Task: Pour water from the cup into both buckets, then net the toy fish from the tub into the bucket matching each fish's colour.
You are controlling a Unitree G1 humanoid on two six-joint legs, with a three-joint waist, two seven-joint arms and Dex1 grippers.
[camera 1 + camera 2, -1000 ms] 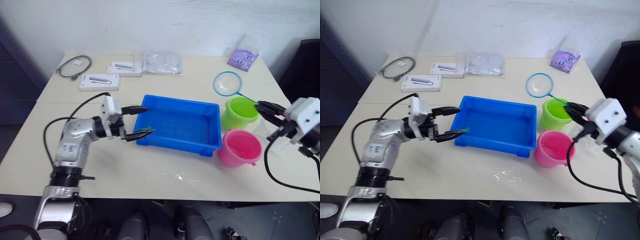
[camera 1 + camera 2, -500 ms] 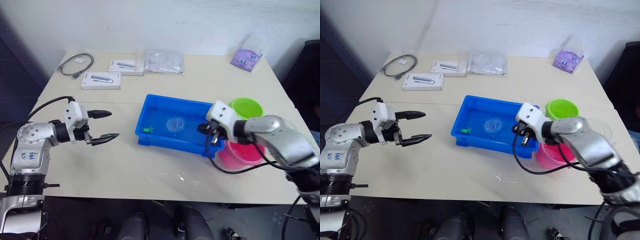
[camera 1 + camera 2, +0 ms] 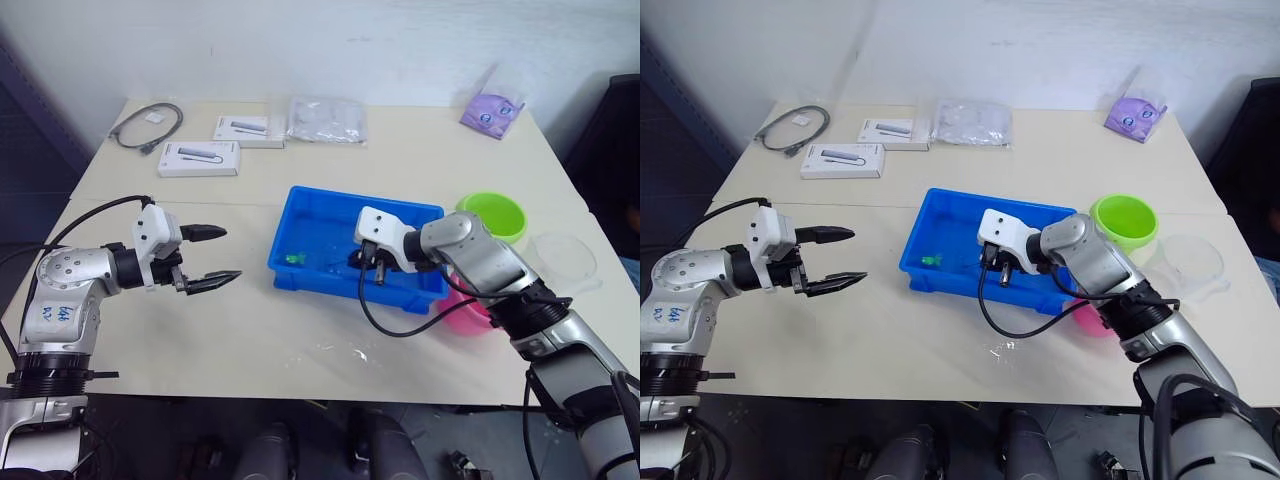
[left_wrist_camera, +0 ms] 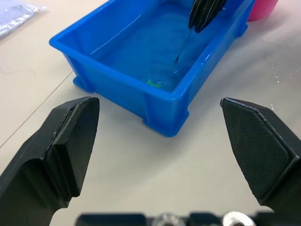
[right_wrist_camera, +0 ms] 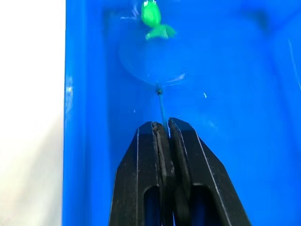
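L gripper [image 3: 212, 257] hangs over bare tabletop [image 3: 250, 330] just left of the tub, fingers spread wide, nothing btwn them. R gripper [image 5: 162, 126] reaches into the blue tub [image 3: 300, 278], black fingers pinched tight on the net's [image 5: 151, 66] thin dark handle; hoop is under water near tub floor, rim faint, mesh see-through. Green toy fish [image 5: 153, 21] lies just beyond the hoop's far edge, by the tub's left wall; touching hoop or not – can't tell. Tub: glossy rigid plastic, rectangular, rolled rim, shallow water inside. Pink bucket [image 3: 466, 310] sits just right of tub, partly behind R arm. Lime green bucket [image 3: 492, 216] behind it, flared rim. Clear cup [image 3: 565, 257] right of the buckets, near table edge.
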